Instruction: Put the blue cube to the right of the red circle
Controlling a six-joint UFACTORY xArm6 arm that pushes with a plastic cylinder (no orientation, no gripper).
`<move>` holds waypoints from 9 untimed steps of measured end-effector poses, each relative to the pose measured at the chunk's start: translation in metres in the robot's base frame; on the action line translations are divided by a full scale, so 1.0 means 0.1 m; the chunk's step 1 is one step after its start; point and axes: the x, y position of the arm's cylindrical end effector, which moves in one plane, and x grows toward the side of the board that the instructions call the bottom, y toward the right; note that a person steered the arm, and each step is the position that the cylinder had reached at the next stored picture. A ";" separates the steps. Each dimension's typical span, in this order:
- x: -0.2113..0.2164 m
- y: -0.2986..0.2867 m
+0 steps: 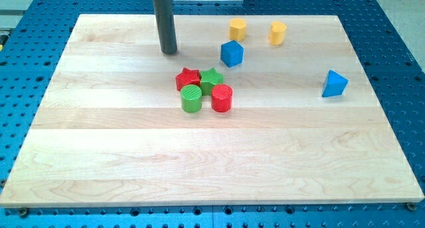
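Note:
The blue cube (231,53) sits near the view's top centre, turned a little, up and to the right of the cluster. The red circle (222,98) is a red cylinder at the cluster's right side. My tip (169,52) stands to the left of the blue cube with a clear gap between them, up and left of the cluster.
A red star (188,78), a green star (212,78) and a green cylinder (191,98) huddle with the red circle. Two yellow blocks (238,29) (277,32) stand near the board's top edge. A blue triangular block (334,84) sits at the right.

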 end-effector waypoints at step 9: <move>1.11 1.94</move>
